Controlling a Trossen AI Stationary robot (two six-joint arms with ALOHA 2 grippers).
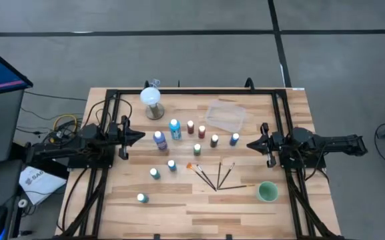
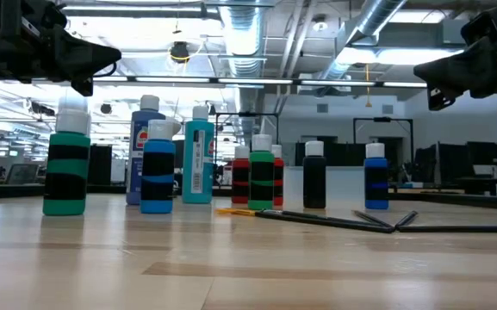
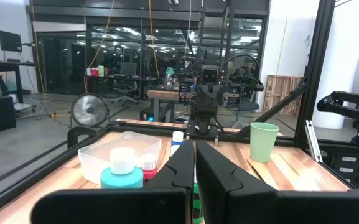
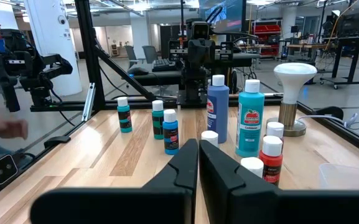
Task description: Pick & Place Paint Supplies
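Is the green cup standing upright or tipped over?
Upright: the green cup shows its open mouth from above, and stands vertical in the left wrist view.

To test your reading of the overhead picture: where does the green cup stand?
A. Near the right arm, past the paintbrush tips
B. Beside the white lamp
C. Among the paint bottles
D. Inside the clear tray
A: the green cup stands alone beside the paintbrushes, below the right gripper.

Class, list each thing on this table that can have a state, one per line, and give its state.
Left gripper: shut, empty, above the table.
Right gripper: shut, empty, above the table.
Paint bottles: upright, capped.
Paintbrushes: lying flat.
Green cup: upright.
Clear container: open-topped, empty.
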